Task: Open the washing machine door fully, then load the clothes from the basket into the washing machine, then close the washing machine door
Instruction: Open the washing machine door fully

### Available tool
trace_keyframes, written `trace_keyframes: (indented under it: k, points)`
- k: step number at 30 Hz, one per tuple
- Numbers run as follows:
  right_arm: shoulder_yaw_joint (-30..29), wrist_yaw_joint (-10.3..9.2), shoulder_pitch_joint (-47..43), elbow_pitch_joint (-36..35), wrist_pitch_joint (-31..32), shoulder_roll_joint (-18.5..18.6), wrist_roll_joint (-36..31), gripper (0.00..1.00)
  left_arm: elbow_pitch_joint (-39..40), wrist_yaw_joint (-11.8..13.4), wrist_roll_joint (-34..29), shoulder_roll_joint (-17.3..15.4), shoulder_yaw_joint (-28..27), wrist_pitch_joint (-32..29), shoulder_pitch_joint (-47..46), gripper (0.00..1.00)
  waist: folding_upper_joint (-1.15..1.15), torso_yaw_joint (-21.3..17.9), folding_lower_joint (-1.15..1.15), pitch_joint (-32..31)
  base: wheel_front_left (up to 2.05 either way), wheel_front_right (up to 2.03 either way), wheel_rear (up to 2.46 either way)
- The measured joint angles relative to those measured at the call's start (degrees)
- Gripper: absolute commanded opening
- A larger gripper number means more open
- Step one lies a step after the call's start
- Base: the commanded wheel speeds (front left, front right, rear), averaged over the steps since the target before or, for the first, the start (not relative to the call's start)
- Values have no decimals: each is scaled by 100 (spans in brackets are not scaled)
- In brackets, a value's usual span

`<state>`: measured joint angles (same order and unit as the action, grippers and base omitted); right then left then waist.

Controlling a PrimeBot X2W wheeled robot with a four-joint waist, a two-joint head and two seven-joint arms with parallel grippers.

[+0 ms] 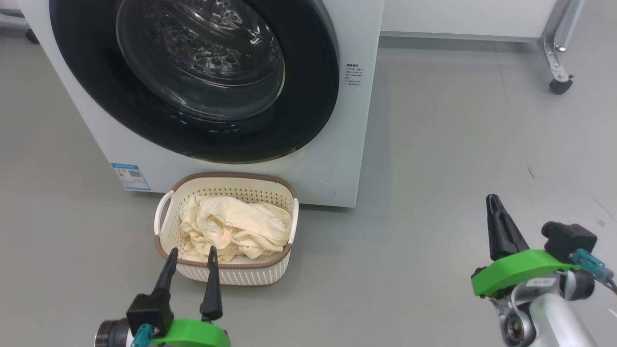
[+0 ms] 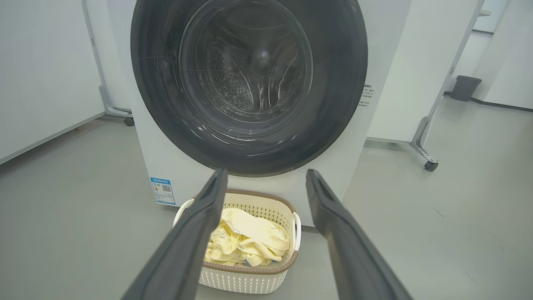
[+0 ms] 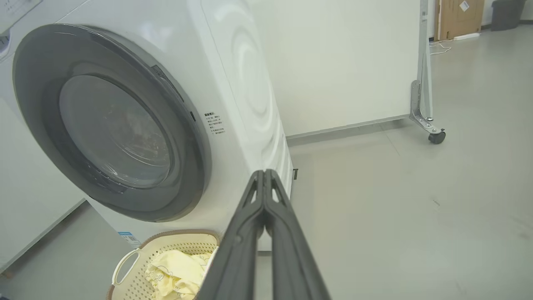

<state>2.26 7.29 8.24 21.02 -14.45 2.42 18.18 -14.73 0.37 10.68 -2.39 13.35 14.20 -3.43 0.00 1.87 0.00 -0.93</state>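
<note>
Facing the washing machine door (image 2: 329, 104), left wrist view reveals drum perforations (image 2: 231, 81).

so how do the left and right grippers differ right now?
Jaws: left gripper open, right gripper shut on nothing. Place: left gripper points at the basket, right gripper is off to the side over the floor. Shared: both aim toward the washing machine, holding nothing.
</note>
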Motion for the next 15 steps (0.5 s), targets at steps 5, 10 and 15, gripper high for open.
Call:
trace_keyframes:
  k: [5,10,15]
  points:
    - [111,0,39,153,0,0,1245,0,0,0,2,-1,23,0,-1,100,0,60,0,73,0,0,0]
    - [146,0,223,279,45,0,2902,0,5,-1,18,-1,74,0,-11,100,0,138,0,225,0,0,0]
    - [-26,0,694,193,224,1,4229,0,25,-34,51,-1,132,0,-140,100,0,245,0,472,0,0,0]
